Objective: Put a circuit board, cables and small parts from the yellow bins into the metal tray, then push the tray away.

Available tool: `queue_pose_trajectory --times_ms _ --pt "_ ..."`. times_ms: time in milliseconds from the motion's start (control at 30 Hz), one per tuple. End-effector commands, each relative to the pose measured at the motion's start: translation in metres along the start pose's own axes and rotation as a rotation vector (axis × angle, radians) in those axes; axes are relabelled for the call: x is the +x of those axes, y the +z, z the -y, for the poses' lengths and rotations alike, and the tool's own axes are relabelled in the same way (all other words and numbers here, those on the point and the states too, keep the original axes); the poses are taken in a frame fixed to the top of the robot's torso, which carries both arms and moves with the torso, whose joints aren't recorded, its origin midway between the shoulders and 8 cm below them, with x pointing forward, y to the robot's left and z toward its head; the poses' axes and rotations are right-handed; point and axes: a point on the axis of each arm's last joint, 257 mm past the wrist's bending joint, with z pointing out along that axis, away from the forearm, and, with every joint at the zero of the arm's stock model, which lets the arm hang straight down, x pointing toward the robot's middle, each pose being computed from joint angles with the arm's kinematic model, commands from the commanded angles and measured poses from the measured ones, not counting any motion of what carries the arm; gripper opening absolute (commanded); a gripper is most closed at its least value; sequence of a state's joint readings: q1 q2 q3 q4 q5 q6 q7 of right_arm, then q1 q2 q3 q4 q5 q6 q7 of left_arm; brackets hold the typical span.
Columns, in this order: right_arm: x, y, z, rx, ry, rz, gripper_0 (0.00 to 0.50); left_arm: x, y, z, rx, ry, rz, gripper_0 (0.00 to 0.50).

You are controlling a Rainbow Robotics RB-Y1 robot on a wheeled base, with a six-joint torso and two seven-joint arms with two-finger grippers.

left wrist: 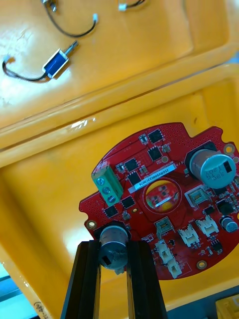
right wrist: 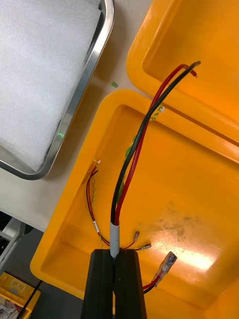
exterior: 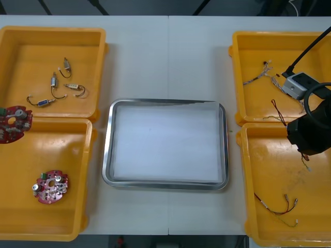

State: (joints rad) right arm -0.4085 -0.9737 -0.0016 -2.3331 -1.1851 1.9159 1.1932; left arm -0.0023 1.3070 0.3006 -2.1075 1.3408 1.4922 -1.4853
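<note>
Our left hand (left wrist: 113, 247) was closed on a grey cylinder (left wrist: 112, 238) standing on the red circuit board (left wrist: 159, 199). It held the board flat over the near left bin (exterior: 77, 155), close to the far rim. Our right hand (right wrist: 115, 255) was pinched shut on a red and black cable (right wrist: 135, 154) over the near right bin (exterior: 269, 170). The cable's length ran straight out from the fingers toward the far bin. The tray (exterior: 107, 155) sat bare on the desk (exterior: 155, 62) between the bins, inward of both hands. We judged the right hand nearer to it, so each load had to travel sideways toward the middle.
</note>
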Motion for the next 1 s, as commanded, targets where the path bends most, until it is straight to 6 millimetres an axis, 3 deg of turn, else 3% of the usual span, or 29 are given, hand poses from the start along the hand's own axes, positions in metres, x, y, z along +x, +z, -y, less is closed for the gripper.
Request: queue_pose_trajectory --times_ms 33,433,600,767,1000 --pt "0.000 -0.009 0.004 0.037 -0.049 0.003 0.000 -0.035 -0.005 0.022 -0.014 -0.166 0.079 0.000" --pt "0.000 -0.009 0.004 0.037 -0.049 0.003 0.000 -0.061 0.021 0.079 -0.015 -0.350 0.104 0.000" --pt "0.000 -0.009 0.004 0.037 -0.049 0.003 0.000 -0.063 0.026 0.104 0.006 -0.379 0.106 0.000" --pt "0.000 -0.009 0.004 0.037 -0.049 0.003 0.000 -0.065 0.041 0.137 0.001 -0.456 0.141 0.000" --pt "0.000 -0.009 0.004 0.037 -0.049 0.003 0.000 -0.065 0.061 0.169 -0.006 -0.480 0.154 0.000"
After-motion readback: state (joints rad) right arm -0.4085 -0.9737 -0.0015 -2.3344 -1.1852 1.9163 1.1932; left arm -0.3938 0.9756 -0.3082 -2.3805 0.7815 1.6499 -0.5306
